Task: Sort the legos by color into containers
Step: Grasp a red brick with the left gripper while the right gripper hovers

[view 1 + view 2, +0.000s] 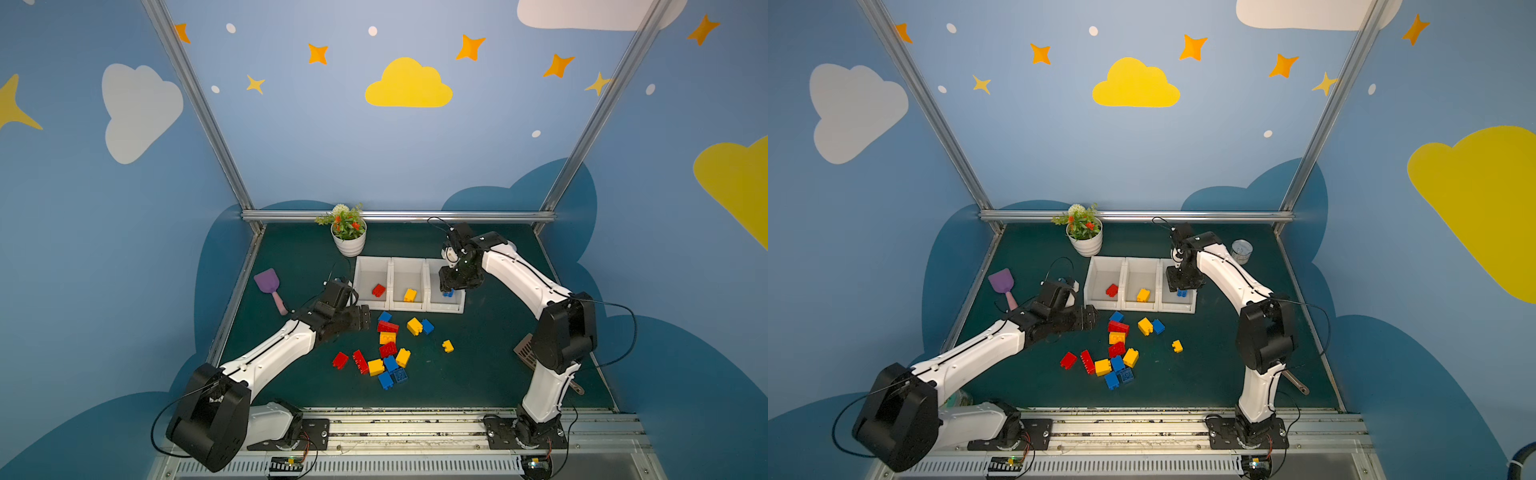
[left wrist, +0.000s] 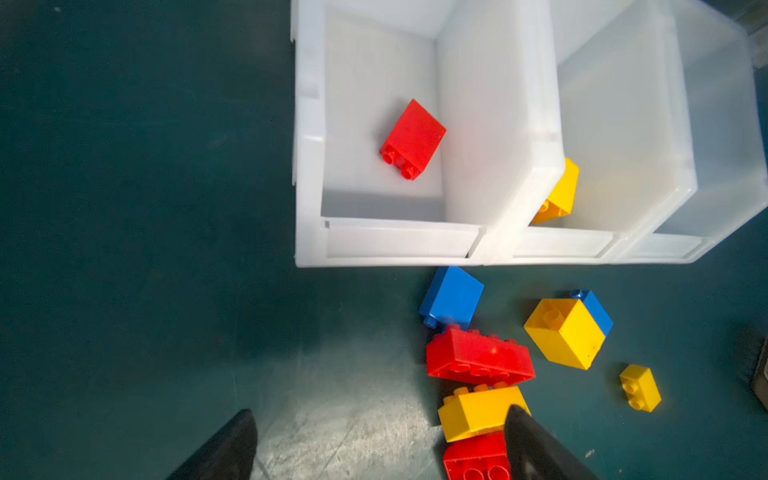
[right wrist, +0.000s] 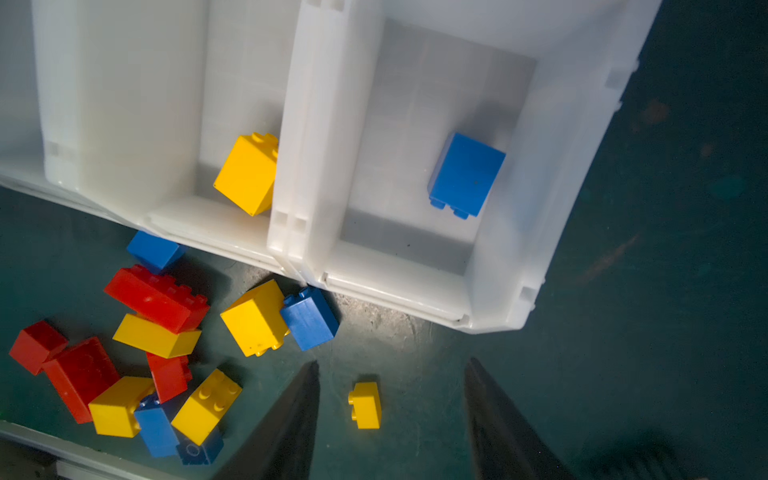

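Observation:
The containers (image 1: 390,266) are three joined white bins at the back of the green mat. A red lego (image 1: 378,290) lies in the left bin, a yellow one (image 1: 410,295) in the middle, a blue one (image 3: 465,174) in the right. Loose red, yellow and blue legos (image 1: 388,349) are piled in front of the bins, and a small yellow brick (image 3: 365,405) lies apart. My right gripper (image 3: 392,362) hangs over the right bin, open and empty. My left gripper (image 2: 380,411) is open and empty at the pile's far-left edge, near the left bin's front.
A white flower pot (image 1: 349,243) stands behind the left bin. A purple scoop (image 1: 272,286) lies at the left. A silver can (image 1: 1241,251) sits behind the right arm, and a brown slotted tool (image 1: 524,349) lies at the right.

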Motion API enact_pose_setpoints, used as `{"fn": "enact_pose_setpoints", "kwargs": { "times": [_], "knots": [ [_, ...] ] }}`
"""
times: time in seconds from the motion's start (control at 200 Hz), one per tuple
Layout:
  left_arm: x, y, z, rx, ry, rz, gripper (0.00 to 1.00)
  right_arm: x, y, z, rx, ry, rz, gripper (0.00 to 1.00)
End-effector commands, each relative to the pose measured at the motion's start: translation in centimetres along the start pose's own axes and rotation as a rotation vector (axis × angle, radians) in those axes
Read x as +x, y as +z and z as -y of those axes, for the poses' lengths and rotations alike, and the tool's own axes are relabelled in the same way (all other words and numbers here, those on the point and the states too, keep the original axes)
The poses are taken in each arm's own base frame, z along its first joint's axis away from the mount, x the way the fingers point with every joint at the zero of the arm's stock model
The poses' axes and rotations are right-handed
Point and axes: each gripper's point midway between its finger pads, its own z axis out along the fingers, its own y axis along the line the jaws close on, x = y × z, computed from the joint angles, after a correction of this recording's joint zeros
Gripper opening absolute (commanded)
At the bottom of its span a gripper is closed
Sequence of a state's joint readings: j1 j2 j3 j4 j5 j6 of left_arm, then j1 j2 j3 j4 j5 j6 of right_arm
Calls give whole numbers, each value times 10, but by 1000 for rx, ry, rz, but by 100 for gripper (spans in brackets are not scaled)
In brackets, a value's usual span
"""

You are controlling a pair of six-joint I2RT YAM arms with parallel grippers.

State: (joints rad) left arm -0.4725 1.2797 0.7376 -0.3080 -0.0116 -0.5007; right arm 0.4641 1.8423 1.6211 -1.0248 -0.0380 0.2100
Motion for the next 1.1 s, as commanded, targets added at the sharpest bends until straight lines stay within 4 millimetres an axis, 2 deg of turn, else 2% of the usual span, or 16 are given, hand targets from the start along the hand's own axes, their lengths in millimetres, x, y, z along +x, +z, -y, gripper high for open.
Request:
{"fn": "enact_pose_setpoints", "kwargs": {
  "times": [0.0,0.175,0.476,0.756,0.966,1.096],
  "knots": [
    [12,-4,2,-23,8,-66,92,9,0,-3,-29,44,-2,56],
    [42,-12,-3,-66,-20,-172,90,18,5,-3,-39,64,-12,56],
    [99,-24,10,-39,-128,-374,87,26,5,-1,-33,67,4,57],
    [106,-16,9,-76,-179,-418,84,37,11,1,-41,83,-6,57],
    [113,-9,1,-128,-202,-444,77,43,15,1,-46,88,-11,57],
    [108,-3,0,-144,-203,-424,72,45,16,2,-46,93,-12,57]
  ]
}}
